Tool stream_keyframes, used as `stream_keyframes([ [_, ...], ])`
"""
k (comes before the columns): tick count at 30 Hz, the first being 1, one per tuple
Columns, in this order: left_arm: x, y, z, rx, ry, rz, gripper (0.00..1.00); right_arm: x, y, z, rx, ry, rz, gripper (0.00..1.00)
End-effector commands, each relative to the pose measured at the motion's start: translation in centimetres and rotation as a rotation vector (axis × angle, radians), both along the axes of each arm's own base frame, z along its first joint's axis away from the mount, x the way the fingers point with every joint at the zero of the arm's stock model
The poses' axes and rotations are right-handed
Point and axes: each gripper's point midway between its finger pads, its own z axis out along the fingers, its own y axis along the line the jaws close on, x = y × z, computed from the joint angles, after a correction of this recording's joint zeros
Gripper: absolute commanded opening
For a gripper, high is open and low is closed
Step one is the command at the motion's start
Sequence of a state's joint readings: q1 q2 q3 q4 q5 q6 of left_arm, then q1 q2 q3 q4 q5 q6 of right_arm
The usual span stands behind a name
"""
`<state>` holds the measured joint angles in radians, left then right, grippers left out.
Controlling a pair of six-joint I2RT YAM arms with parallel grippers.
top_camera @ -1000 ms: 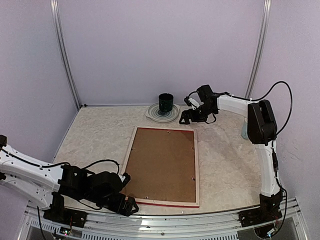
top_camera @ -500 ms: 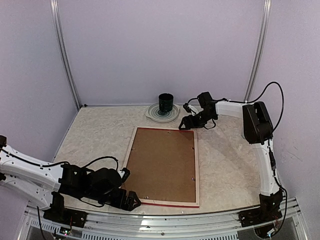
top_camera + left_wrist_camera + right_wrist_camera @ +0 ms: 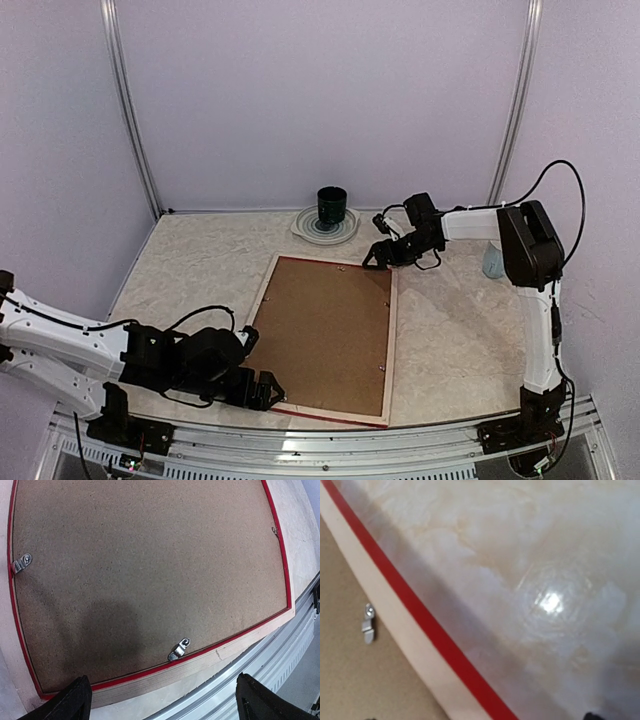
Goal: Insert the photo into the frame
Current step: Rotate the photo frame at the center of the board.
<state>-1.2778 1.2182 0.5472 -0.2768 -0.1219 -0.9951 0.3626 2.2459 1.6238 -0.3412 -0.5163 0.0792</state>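
Note:
The frame (image 3: 394, 330) lies face down on the table, its pale wood back up and its red edge showing along the near side. A brown backing board (image 3: 320, 330) fills it. The photo is hidden. My left gripper (image 3: 262, 388) is open at the frame's near-left corner. In the left wrist view the left gripper (image 3: 167, 702) has its fingertips (image 3: 75, 700) wide apart beside the frame's near edge (image 3: 150, 682). My right gripper (image 3: 380, 258) sits at the far-right corner. In the right wrist view the right gripper (image 3: 480, 717) is open, with the frame's red side (image 3: 420, 615) running between its tips.
A dark green cup (image 3: 332, 205) stands on a plate (image 3: 306, 232) at the back. A pale blue object (image 3: 490, 262) sits behind the right arm. A metal rail (image 3: 330, 440) runs along the table's near edge. Small metal clips (image 3: 178, 649) hold the backing board.
My right gripper came down from beside the plate to the frame's far-right corner. The left gripper moved slightly toward the far side, staying by the near-left corner. The frame swung and shifted slightly toward the near edge.

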Motion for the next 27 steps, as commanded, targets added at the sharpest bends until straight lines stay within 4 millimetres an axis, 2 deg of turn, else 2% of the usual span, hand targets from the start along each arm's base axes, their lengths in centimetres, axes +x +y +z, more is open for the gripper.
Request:
stream_keyframes([
  [1,0.6,0.0,2.1,-0.008,-0.035,0.017,0.99,-1.9,-1.8,-3.4,-0.087,0.111,-0.054,0.89],
  [5,-1.1,0.9,4.0,-0.051,0.024,0.014,0.99,-2.0,-2.1,-3.7,-0.105,0.111,-0.063,0.89],
  [7,-2.6,1.4,3.9,-0.056,0.073,-0.007,0.99,-1.9,-2.1,-3.5,-0.107,0.107,-0.061,0.9],
  [10,-4.5,2.2,3.2,-0.03,0.123,-0.027,0.99,-1.7,-2.1,-3.2,-0.105,0.098,-0.066,0.9],
  [15,-5.9,2.5,0.9,0.014,0.16,-0.049,0.99,-1.4,-1.8,-2.9,-0.093,0.094,-0.061,0.9],
  [19,-5.5,2.6,-1.3,0.07,0.152,-0.037,0.99,-1.5,-1.8,-2.8,-0.092,0.095,-0.058,0.9],
  [27,-2.1,1.7,-2.4,0.071,0.097,0.034,0.99,-2.2,-1.8,-2.9,-0.085,0.112,-0.046,0.89],
])
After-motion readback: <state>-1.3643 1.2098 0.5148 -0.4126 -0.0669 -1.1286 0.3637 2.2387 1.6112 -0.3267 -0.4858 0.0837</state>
